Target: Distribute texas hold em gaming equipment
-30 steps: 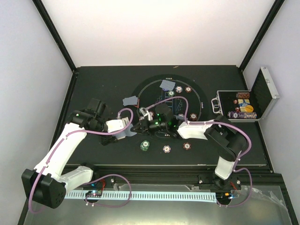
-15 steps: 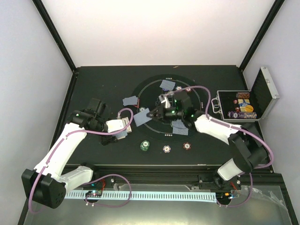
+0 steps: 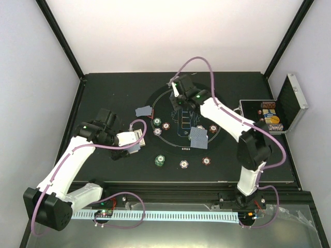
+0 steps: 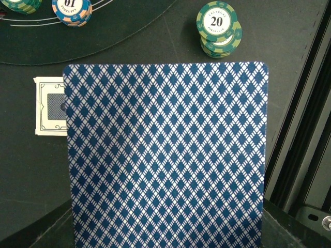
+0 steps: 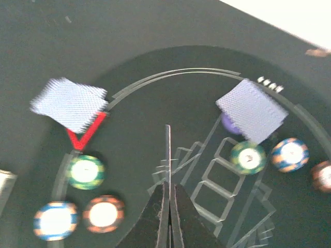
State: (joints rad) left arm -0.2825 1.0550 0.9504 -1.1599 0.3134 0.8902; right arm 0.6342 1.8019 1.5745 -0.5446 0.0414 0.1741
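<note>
My left gripper (image 3: 135, 140) holds a stack of blue-backed playing cards (image 4: 165, 155); the top card fills the left wrist view and hides the jaws. My right gripper (image 5: 168, 183) is shut on a single card (image 5: 168, 150) seen edge-on, and it hovers over the far part of the round black mat (image 3: 223, 109). Below it lie two face-down cards (image 5: 70, 103) (image 5: 252, 109), a red triangle marker (image 5: 85, 134), a purple button (image 5: 229, 124) and several chips (image 5: 85, 171). Another card (image 3: 199, 135) lies on the mat's near right.
The open silver case (image 3: 269, 116) with chips stands at the right. A green chip stack (image 4: 219, 28), a white chip (image 3: 183, 164) and a brown-red chip (image 3: 206, 160) sit near the front edge. A small white-edged card (image 4: 49, 106) lies on the table beside the held stack.
The right arm swung away from the left gripper and across the mat to its far side, its jaws closing on one card. The left arm stayed still.
</note>
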